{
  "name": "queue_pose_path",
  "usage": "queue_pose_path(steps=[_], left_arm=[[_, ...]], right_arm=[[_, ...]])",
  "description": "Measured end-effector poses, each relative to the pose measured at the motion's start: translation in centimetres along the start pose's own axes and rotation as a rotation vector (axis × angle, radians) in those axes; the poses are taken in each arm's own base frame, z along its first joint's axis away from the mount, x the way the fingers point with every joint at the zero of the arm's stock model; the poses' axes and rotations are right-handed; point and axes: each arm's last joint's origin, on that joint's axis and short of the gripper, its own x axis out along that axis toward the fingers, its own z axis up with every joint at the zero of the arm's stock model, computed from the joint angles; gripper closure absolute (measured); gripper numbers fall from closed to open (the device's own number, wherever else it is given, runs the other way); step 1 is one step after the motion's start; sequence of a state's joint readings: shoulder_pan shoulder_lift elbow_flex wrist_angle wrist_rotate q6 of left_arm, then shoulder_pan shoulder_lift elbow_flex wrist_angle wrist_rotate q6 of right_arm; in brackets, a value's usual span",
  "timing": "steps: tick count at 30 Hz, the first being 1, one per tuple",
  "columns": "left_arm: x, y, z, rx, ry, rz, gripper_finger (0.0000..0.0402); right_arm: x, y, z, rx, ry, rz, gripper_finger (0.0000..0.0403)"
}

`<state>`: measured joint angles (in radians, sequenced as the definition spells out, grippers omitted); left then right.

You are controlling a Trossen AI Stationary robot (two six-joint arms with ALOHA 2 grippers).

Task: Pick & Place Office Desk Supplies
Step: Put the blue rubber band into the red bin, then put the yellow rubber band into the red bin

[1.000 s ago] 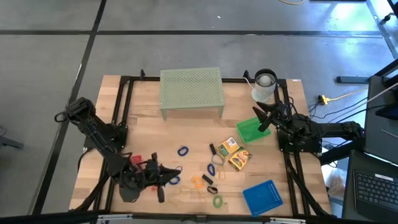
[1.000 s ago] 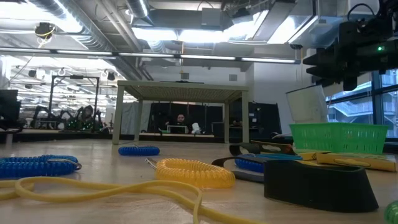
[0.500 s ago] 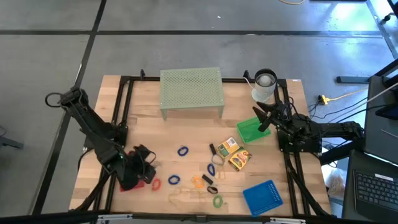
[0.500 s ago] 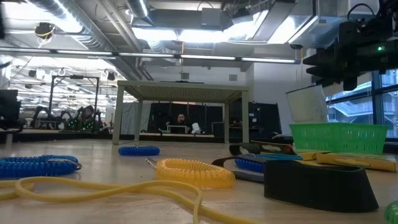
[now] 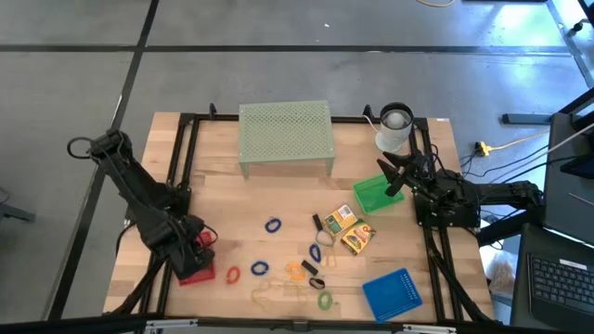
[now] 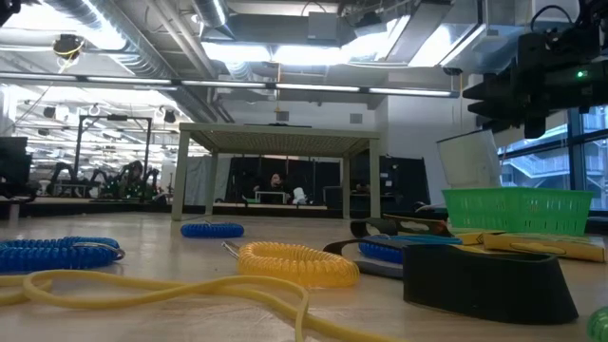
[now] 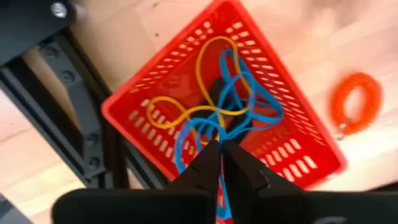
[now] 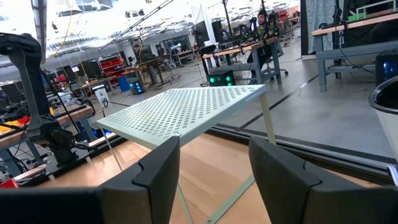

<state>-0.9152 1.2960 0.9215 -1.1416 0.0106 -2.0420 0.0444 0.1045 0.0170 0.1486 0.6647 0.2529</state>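
Over the table [image 5: 223, 181], left gripper [image 7: 220, 163] (fingers together) above red tray [image 7: 155, 102]

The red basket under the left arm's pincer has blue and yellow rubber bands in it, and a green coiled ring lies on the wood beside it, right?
Nearly. The coiled ring beside the red basket is orange-red, not green, as the left wrist view shows. The blue and yellow bands do lie in the basket, under the left pincer.

No lettering, number or brand mark can be read in any view; the two small yellow printed cardboard boxes [image 5: 349, 229] lying on the pale wooden table [image 5: 278, 199] carry graphics, but these are too small to make out
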Motion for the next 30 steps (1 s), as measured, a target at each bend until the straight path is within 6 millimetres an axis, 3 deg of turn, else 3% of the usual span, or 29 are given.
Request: queue_pose_path(steps=[12, 23, 26, 30], left_arm=[[0.3, -0.2, 0.0, 0.009, -0.045, -0.005, 0.0279], [-0.1, -2.4, 2.5, 0.055, -0.376, -0.237, 0.0263], [0.3, -3.7, 3.3, 0.024, -0.544, -0.299, 0.0263], [1.5, -5.5, 4.5, 0.163, -0.778, -0.273, 0.0263]], right_arm=[[0.0, 0.0, 0.0, 0.0, 0.0, 0.0, 0.0209], [0.0, 0.0, 0.0, 0.0, 0.0, 0.0, 0.0209], [0.0, 0.0, 0.0, 0.0, 0.0, 0.001, 0.0209], [0.0, 0.0, 0.0, 0.0, 0.0, 0.001, 0.0209]])
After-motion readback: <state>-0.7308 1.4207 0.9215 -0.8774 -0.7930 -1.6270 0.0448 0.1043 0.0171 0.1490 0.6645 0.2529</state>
